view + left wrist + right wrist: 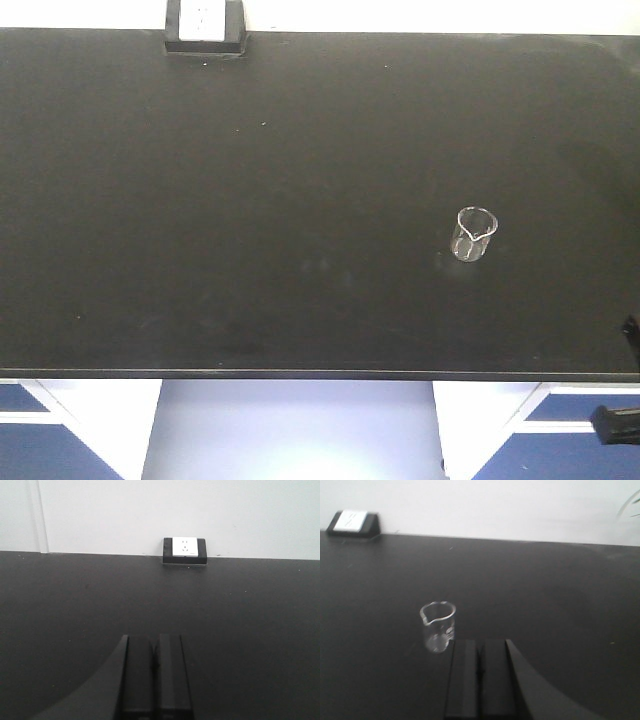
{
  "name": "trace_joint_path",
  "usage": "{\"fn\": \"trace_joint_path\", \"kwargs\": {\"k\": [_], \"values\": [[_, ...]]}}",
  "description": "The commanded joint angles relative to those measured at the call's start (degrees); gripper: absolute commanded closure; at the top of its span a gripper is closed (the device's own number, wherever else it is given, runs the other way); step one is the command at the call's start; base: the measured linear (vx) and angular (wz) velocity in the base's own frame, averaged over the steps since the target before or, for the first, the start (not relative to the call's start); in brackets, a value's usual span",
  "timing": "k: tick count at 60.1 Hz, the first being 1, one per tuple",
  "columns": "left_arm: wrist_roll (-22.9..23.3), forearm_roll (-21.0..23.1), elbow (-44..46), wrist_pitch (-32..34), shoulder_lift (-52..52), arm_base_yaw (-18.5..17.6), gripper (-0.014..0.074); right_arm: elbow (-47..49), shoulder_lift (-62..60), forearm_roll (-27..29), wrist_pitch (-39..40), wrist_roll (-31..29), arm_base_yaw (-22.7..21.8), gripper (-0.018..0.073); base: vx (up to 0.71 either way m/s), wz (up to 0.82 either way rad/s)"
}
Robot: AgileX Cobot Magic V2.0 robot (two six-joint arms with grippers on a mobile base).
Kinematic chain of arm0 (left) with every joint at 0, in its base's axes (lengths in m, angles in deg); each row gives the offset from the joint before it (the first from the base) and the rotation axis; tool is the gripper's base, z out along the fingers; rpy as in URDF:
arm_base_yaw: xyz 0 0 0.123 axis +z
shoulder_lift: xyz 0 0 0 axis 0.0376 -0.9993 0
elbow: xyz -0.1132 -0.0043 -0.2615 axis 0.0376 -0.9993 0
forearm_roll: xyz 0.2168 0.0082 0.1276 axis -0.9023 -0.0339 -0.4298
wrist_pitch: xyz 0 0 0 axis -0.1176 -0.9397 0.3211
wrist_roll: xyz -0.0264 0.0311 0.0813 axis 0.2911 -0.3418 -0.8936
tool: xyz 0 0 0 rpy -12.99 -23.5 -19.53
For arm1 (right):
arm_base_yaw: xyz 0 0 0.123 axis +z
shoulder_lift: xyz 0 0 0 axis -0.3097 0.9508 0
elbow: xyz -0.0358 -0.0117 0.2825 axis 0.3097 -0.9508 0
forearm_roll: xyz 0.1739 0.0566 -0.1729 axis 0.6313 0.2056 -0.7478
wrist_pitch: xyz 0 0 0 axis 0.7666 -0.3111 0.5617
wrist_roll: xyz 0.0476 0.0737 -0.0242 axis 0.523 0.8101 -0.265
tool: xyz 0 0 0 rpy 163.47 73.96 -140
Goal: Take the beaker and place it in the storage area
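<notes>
While the beaker point(474, 234) stands upright on the matte black counter point(250, 200), right of centre in the front view, nothing is touching it. It's clear glass, a short cylinder with a thin rim pinched into a pouring lip, faint pale markings on its wall. It looks empty.

Over to the right wrist view: the right end effector point(479, 677) sits low in the picture, two flat black rectangular fingers pressed side by side with only a hairline seam between them, clenched on nothing. The beaker point(439, 627) stands just beyond and to the left of those fingertips, near but apart, lip turned to the left of the picture.

In the left wrist view, the left end effector point(154, 675) shows the same blocky black fingers, squeezed together and gripping nothing, with bare counter ahead of it. Straight ahead against the wall sits the socket box point(185, 550), a white face in a black frame.

The counter is wide, dull and dark, faintly speckled with dust, its front edge straight. In the front view the socket box point(205, 27) sits at the back edge, well apart from the beaker. A plain white wall point(150, 510) rises behind; white and blue cabinet fronts point(60, 430) show below the counter's edge.
</notes>
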Motion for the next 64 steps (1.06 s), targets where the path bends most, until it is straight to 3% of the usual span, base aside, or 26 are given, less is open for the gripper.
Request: {"fn": "trace_joint_path", "kwargs": {"k": [1,64], "values": [[0.3,0.3,-1.3,4.8,1.0,-0.4,0.0605,0.9,-8.0,-3.3,-3.1,6.1,0.0,0.0569,0.0,0.0],[0.3,0.3,-1.3,4.8,1.0,-0.4,0.0605,0.9,-8.0,-3.3,-3.1,6.1,0.0,0.0569,0.0,0.0]]}}
